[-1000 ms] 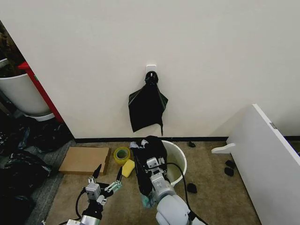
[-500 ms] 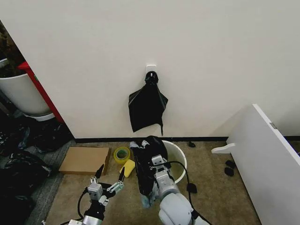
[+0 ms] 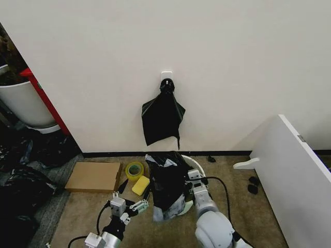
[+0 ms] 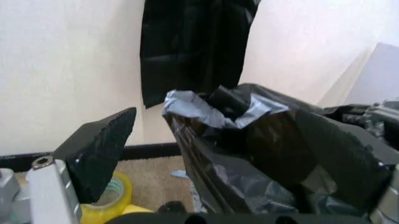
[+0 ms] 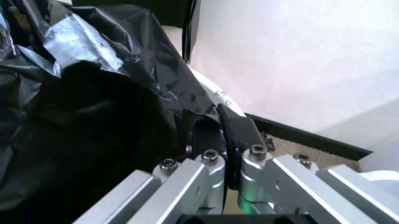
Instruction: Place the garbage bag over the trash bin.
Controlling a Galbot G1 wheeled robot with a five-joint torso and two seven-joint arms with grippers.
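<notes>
Rightward now, garbage bag [image 3: 166, 186] (tape roll [image 3: 134, 169] beside) drapes trash bin [image 3: 199, 170].

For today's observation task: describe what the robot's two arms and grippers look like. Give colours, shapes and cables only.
The left gripper has two slim black fingers on a silver-grey metal base, with a black cable looping beside the wrist. In the left wrist view its finger is a dark, textured wedge. The right gripper has black fingers on silver links with round bolts; its arm is rounded, glossy light grey, with a black cable arching over.

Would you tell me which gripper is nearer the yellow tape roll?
Left. The left gripper hovers open just in front of the tape roll; the right gripper grips the garbage bag beyond it.
</notes>
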